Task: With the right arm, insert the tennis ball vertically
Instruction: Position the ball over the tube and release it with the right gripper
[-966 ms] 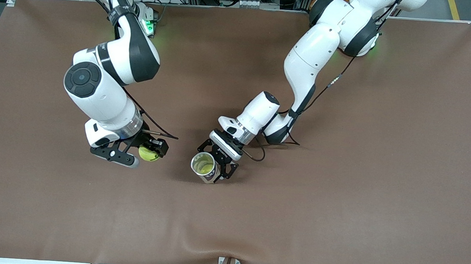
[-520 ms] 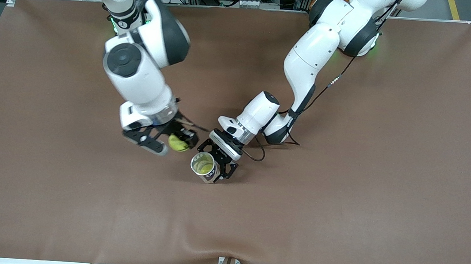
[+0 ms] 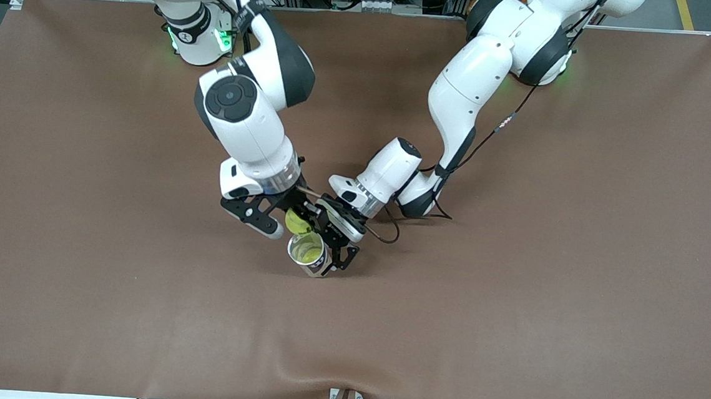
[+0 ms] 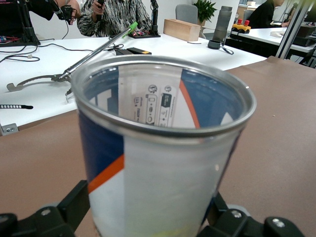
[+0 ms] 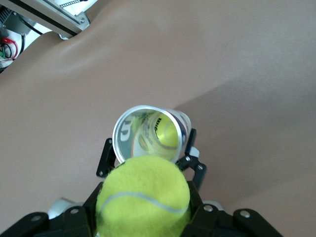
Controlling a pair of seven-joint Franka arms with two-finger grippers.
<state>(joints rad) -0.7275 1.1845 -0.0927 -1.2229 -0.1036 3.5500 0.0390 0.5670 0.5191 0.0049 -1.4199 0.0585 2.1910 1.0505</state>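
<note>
Now we are hovering our right gripper (image 3: 288,220), having swung across clenching the tennis ball (image 3: 295,221), beside the can (image 3: 309,254) our left gripper (image 3: 327,247) is grasping upright.

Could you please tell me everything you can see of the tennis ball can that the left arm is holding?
The tennis ball can is an open-topped tube with a shiny metal rim and a clear wall bearing a white, blue and orange label. It stands nearly upright, mouth up, near the table's middle. The left gripper grips its lower part, a finger on each side. Something yellow-green, seemingly a ball, already lies at its bottom. The right gripper holds a tennis ball just above and beside its mouth, not yet inside.
</note>
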